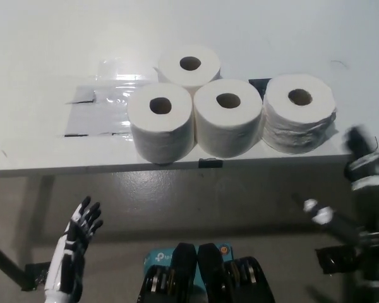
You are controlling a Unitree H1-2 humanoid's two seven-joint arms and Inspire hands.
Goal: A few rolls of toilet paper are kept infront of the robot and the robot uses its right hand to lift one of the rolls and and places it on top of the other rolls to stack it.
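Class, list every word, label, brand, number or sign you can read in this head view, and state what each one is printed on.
"tp-" in white, cut off by the black robot part in front of it, on the teal box at the bottom, partly hidden.
The orange mark on that box: too small to read.
No print shows on the four toilet paper rolls, the table, the clear plastic sheet, the left hand or the blurred right hand.

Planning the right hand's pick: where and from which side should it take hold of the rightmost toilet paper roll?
Grip the rightmost roll around its curved side wall, coming from its right. It stands upright, core hole up, its right side is free while its left nearly meets the middle roll, and the right hand is already beside that end.
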